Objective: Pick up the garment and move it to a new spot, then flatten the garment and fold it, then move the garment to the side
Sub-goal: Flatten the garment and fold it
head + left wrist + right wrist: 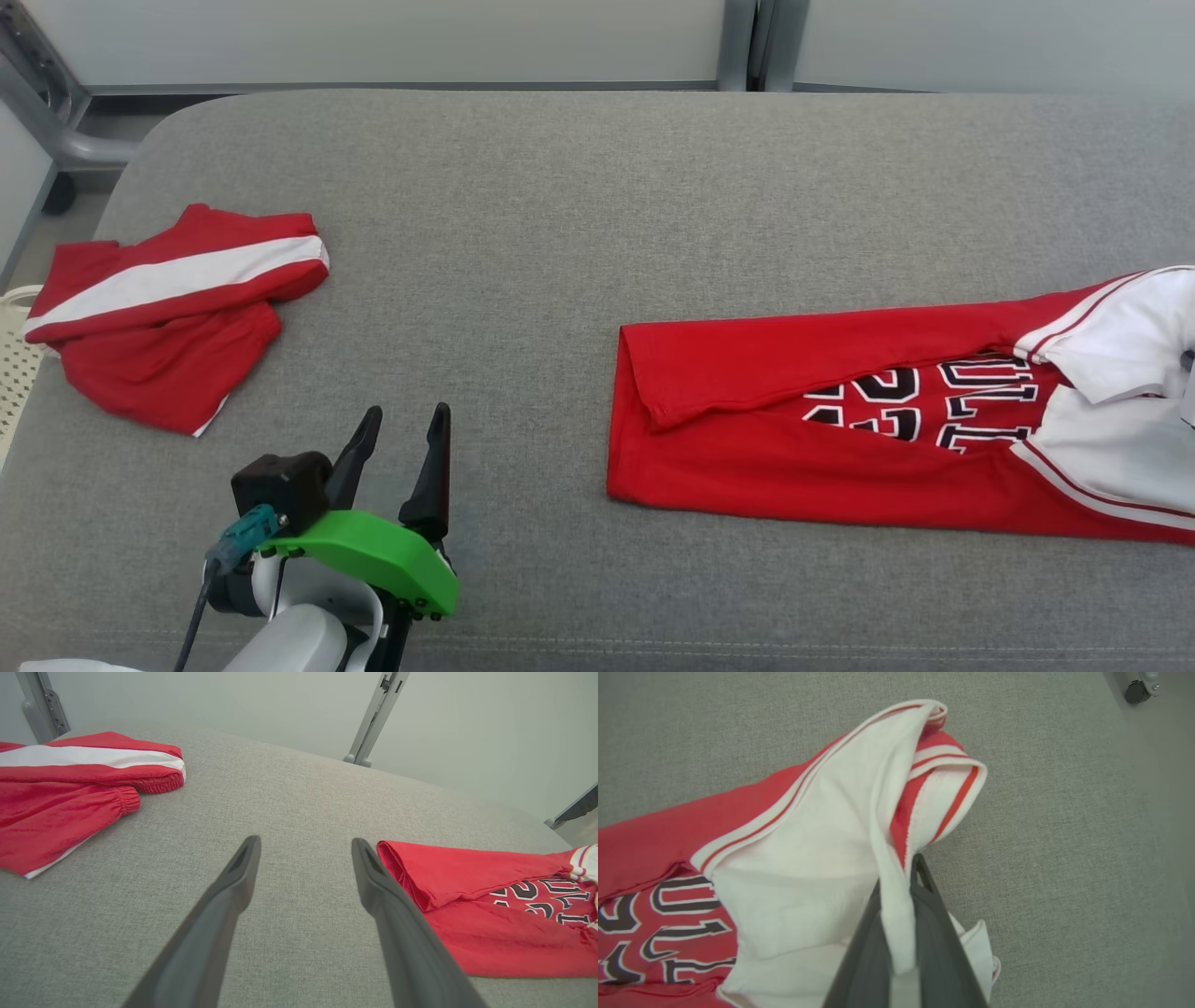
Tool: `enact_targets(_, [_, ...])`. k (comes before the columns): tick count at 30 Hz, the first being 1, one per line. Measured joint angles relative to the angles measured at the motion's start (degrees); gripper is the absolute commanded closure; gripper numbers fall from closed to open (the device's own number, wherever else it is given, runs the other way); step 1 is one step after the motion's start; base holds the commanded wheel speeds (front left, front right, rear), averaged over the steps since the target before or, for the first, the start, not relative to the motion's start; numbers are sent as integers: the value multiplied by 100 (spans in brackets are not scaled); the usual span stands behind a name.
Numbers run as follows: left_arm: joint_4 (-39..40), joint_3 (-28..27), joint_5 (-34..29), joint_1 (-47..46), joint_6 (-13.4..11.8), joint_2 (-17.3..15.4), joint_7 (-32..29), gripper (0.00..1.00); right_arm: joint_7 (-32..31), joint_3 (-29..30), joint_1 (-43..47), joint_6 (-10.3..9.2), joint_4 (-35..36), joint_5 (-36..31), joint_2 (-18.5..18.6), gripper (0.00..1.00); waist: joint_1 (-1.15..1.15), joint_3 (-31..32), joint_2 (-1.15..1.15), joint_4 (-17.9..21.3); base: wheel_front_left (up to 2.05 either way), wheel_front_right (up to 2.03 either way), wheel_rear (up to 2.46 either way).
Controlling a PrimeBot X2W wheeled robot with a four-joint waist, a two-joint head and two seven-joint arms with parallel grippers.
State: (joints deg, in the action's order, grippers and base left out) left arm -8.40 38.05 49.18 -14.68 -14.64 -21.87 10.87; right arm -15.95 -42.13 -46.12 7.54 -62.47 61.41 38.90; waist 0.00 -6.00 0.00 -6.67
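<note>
Left gripper (407, 413), 7 o'clock: fingers wide, empty. Jersey (794, 467) at 3 o'clock, already narrowed lengthwise; right gripper (901, 886) pinched shut on its white end (817, 858). Likely mid-fold: next, carry that end toward 9 o'clock onto the hem (633, 411).

bright even diffuse light, soft faint shadows, no glare, wrist views wide-angle distorted, near jaws blurred

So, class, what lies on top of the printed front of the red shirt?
A folded red flap covers the top of the print; white cloth, pinched in the right gripper, covers its end. The letters beneath are only partly hidden.
</note>
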Motion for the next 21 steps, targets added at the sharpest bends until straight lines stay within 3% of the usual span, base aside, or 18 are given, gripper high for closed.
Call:
enact_targets(9, [-30, 20, 1, -2, -4, 16, -3, 0, -19, -180, -64, -1, 638, -235, -146, 100, 0, 24, 0, 197, 0, 0, 0])
enact_targets(21, [-103, 4, 77, 79, 9, 83, 85, 0, -739, -397, 77, -1, 2688, -823, 1, 100, 0, 266, 0, 259, 0, 0, 0])
